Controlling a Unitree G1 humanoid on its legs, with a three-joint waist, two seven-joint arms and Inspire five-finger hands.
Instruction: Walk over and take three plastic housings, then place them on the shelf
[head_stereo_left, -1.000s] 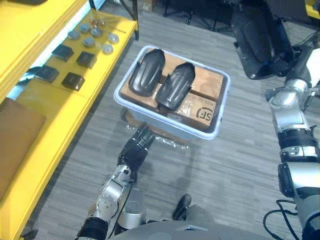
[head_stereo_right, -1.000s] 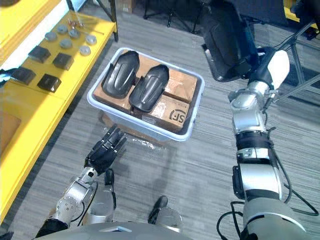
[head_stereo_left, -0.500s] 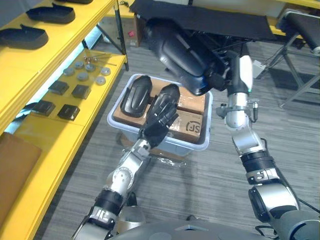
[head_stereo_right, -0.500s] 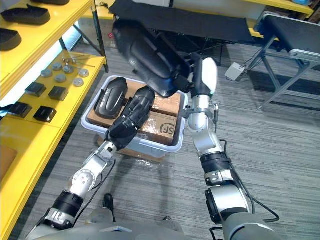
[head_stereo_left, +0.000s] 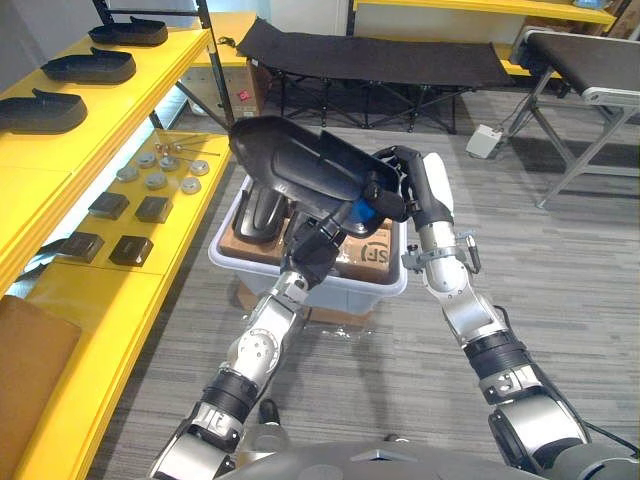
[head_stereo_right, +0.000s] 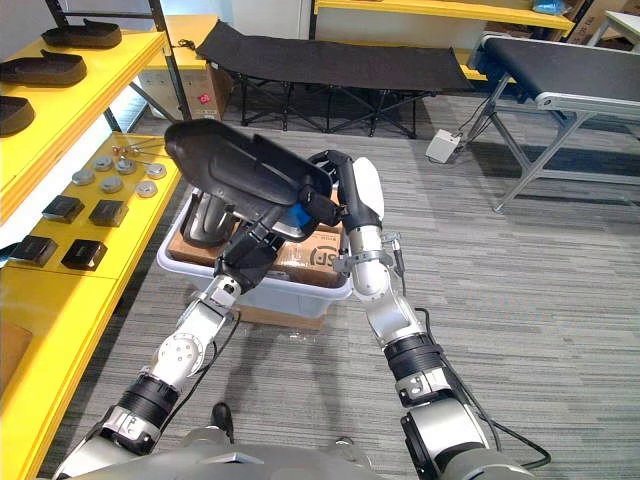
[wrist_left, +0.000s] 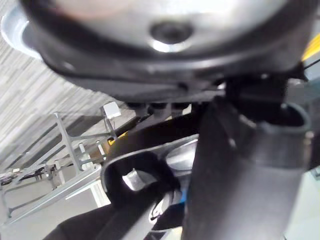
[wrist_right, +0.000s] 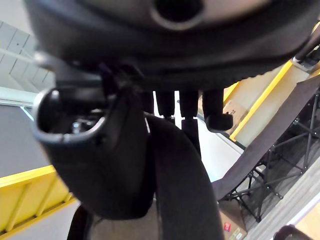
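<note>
Right hand (head_stereo_left: 395, 192): clamped on curved black plastic housing (head_stereo_left: 290, 165), now swung left
Left hand (head_stereo_left: 316, 256): risen beneath; grip unclear
Next: yellow shelf (head_stereo_left: 100, 105)

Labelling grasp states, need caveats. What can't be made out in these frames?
1. Left hand: what it touches. In both eye views the raised plastic housing, gripped by the right hand, covers it.
2. Bin: one lying housing partly shows; the other is mostly behind the raised plastic housing and the left arm.
3. Left wrist view: dark shapes too close to identify.
</note>
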